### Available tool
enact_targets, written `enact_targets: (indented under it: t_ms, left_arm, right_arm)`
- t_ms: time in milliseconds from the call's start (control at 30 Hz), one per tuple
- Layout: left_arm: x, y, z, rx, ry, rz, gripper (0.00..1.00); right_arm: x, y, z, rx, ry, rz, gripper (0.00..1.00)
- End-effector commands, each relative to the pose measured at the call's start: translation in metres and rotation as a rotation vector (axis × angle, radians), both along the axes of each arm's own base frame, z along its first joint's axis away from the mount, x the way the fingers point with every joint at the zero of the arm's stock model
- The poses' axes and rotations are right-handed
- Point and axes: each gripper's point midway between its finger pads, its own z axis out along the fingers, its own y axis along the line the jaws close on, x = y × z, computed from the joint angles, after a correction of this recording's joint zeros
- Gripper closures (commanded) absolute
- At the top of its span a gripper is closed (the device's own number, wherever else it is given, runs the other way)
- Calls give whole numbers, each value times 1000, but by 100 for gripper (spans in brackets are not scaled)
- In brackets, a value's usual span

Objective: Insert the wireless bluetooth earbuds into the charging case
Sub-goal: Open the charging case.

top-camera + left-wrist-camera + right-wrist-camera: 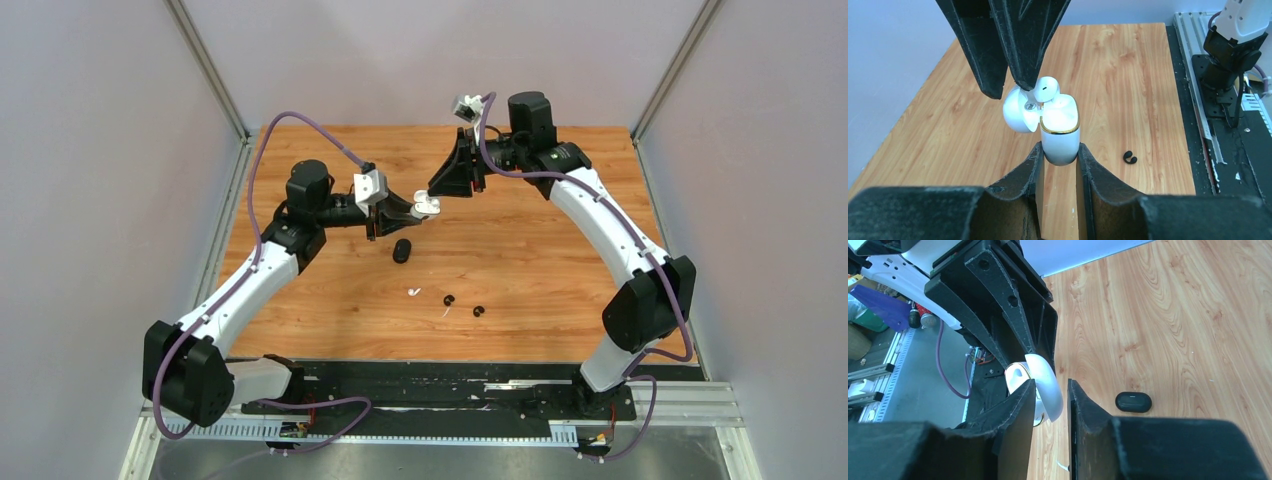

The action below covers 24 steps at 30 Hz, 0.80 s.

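left end effector point(1060, 148): your left fingers are clamped on the lower body of the case point(1060, 125) and hold it upright, clear of the surface point(1128, 75).
case: white with a gold rim, mouth facing up. its lid point(1018, 112) is swung open, to the left in your left wrist view.
earbud point(1047, 88): a white one sits at the mouth of the case. its head stands above the gold rim and leans against the lid.
right end effector point(1050, 384): it meets the case from the far side. its fingers are narrowly apart with the lid in the gap, and one fingertip is just beside the earbud. you cannot tell whether they pinch anything.
black case point(402, 250): closed, lying flat on the surface, on the near side of the held case.
loose pieces: a loose white earbud point(413, 292), a black earbud point(448, 299) and another black earbud point(479, 311) lie on the surface nearer your arm bases, apart from each other and from both cases.
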Motion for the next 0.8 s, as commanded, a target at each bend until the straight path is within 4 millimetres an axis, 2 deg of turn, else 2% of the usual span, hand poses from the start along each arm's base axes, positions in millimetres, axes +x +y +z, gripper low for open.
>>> enact_targets:
  t_ms: [0,233,467,533,600,633,667,767]
  left_arm:
    - [-8,-3,17,-34,-32,-28,100]
    - [-1,-3,18,-73,42,31,100]
    - [3,-4,22,-99,71,54,100]
    - [3,-5,24,-110,92,56,100]
    - [3,-5,24,-119,104,60,100]
    - [5,-5,25,-123,107,67,100]
    - [5,-5,23,-123,111,70,100]
    - [8,-5,24,-128,114,85,100]
  right_arm:
    - [1,0,20,47,-62,4,72]
    - [-4,-3,15,42,-65,7,65]
    - [-6,-2,14,44,-82,20,67]
    - [-7,-2,14,45,-92,28,71]
    - [-8,-1,13,46,-87,33,90]
    - [-8,-1,14,46,-87,34,95]
    - [-8,-1,14,47,-87,35,95]
    - [-10,-1,13,47,-83,40,82]
